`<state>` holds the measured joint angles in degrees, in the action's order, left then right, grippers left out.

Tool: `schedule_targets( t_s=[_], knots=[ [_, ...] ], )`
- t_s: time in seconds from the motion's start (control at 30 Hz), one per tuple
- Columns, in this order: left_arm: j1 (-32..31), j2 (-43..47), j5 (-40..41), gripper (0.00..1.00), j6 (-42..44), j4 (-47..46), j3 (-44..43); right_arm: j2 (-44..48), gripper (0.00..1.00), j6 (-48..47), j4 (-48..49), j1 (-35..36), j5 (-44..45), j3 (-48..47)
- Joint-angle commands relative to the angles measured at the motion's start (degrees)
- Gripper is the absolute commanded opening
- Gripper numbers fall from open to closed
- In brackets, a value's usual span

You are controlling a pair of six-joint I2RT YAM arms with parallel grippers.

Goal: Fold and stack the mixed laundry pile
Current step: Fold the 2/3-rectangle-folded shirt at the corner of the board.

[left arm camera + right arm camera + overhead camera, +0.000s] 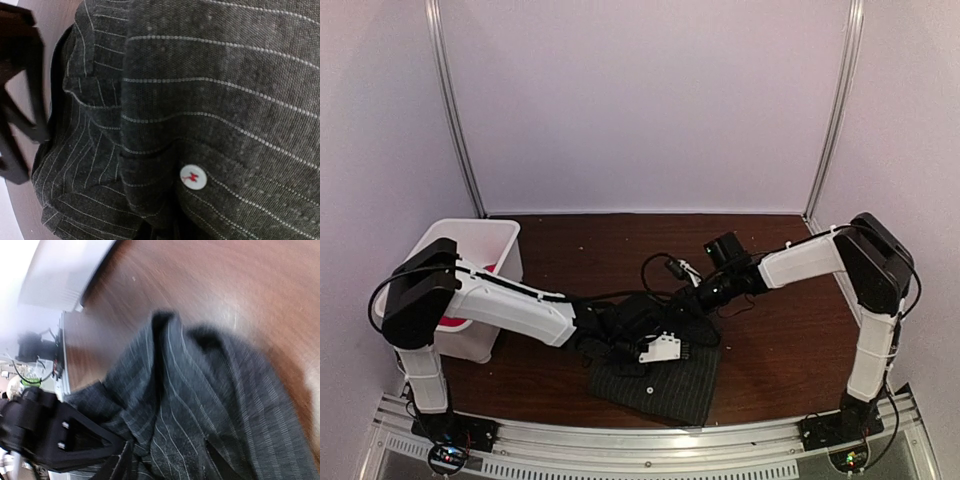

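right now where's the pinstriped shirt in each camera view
Top external: shirt low centre, at the near edge of the table.
Left wrist: shirt fills nearly the whole frame.
Right wrist: shirt across the lower middle and right.
Shared landmark: the brown table showing beside it in all three.

my left arm (510,305), right arm (805,262): white shells, black joints | my cables (650,265): black, looped | my bases (450,432): black

Charcoal shirt (225,100) bears pale pinstripes and a white button (193,177); white bin (470,235), red-brown table (790,340).
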<state>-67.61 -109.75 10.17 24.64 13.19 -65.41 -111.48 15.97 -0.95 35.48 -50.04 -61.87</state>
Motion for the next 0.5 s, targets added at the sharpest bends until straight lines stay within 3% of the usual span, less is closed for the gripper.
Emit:
schedule_targets(
  t_s=[0.0, 0.13, 0.23, 0.47],
  knots=[
    [-2.0, 2.9, -4.0, 0.13, -5.7, 3.2, 1.9, 6.5, 0.48, -0.2, -2.7, -1.4, 1.3, -2.2],
    [-0.7, 6.7, -7.4, 0.3, -5.3, 2.6, 0.7, 6.3, 0.47, 0.2, -3.8, -4.1, 0.2, -4.5],
    [0.6, 9.4, -12.2, 0.44, -4.1, 0.6, 0.6, 4.7, 0.4, 0.2, -4.7, -5.7, -0.8, -5.3],
    [1.9, 9.0, -19.7, 0.52, -2.0, 1.0, -0.8, 3.0, 0.27, 3.2, -2.1, -5.8, -6.2, -2.4]
  ],
)
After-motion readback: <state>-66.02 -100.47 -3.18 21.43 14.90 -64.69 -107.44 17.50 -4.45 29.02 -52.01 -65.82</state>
